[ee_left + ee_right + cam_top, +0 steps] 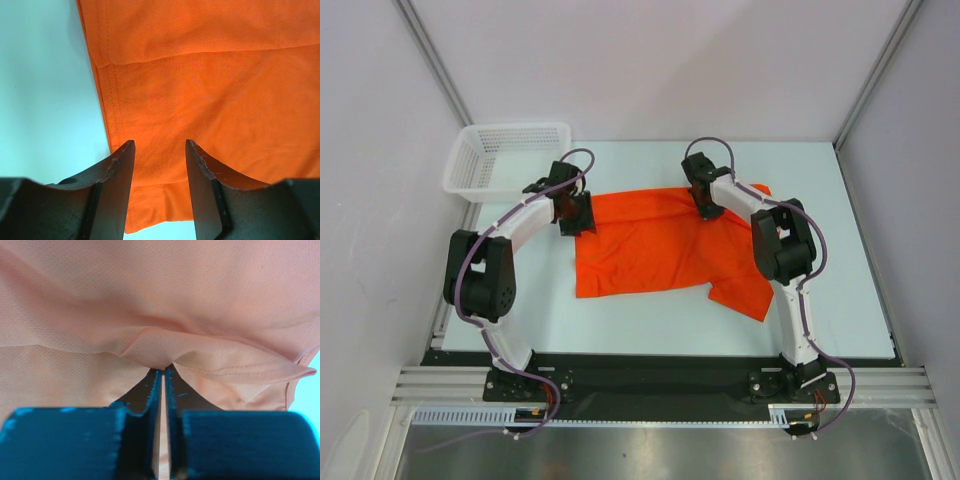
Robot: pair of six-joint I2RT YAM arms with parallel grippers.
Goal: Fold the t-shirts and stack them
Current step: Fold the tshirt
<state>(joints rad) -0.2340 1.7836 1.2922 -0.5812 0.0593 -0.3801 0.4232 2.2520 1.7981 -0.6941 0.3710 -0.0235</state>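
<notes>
The orange-red t-shirt lies spread on the pale table, partly folded, one sleeve sticking out at the near right. My left gripper is at the shirt's left edge; in the left wrist view it is open, jaws apart just above the cloth, near its hemmed left edge. My right gripper is at the shirt's far right part. In the right wrist view it is shut, pinching a raised fold of the cloth, which looks pale there.
A white mesh basket stands at the table's far left, just behind the left arm. Bare pale table lies right of the shirt. Enclosure walls stand at the back and sides.
</notes>
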